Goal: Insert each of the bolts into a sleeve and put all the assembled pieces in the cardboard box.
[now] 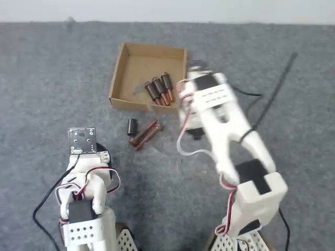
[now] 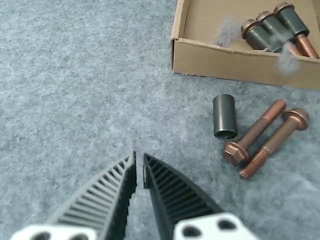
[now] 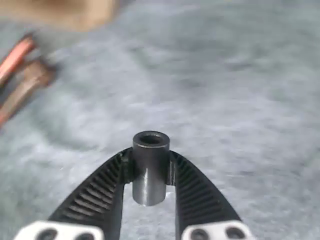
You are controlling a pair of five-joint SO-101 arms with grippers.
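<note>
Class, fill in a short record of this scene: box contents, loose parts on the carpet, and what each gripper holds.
Box contents: three assembled pieces in the cardboard box
Loose on carpet: one sleeve and two bolts, just outside the box
Left gripper: shut, holding nothing, near the loose parts
Right gripper: shut on a second sleeve, open end showing

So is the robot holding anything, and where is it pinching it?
Yes. The right tool pinches a sleeve by its sides, around the middle. The left tool holds nothing.
</note>
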